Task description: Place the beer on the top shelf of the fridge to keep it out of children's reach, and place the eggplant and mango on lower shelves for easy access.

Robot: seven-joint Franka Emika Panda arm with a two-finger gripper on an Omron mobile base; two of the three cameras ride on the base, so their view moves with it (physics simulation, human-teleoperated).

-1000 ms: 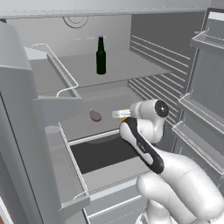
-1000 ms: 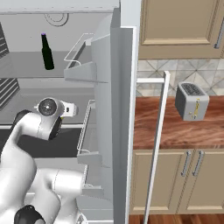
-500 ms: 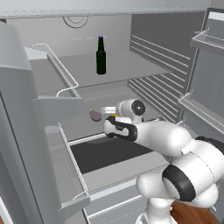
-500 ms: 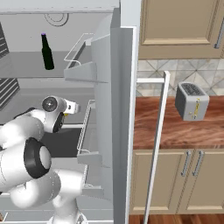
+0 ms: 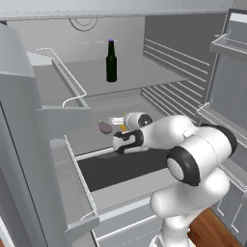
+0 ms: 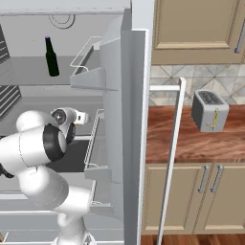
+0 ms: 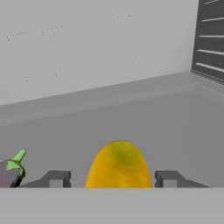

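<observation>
The beer (image 5: 111, 60) (image 6: 51, 57) stands upright on the fridge's top shelf (image 5: 144, 77). One level down, the eggplant (image 5: 104, 127) (image 7: 8, 173) lies on the lower shelf (image 5: 89, 140), with its green stem toward the back. The mango (image 7: 118, 164) rests on that same shelf between my fingertips (image 7: 57, 178). A gap shows on each side of it. My gripper (image 5: 117, 125) (image 7: 113, 179) is open, reaching into the fridge just right of the eggplant.
A dark open drawer (image 5: 125, 166) lies below the lower shelf. Wire-railed door bins (image 5: 67, 91) stand at the left, and the ribbed fridge wall (image 5: 169, 91) is at the right. A toaster (image 6: 209, 111) sits on the wooden counter (image 6: 191, 143) beyond the fridge door (image 6: 139, 119).
The arm has swung in toward the lower shelf, bringing the hand close beside the eggplant. The jaws are now open around the mango.
</observation>
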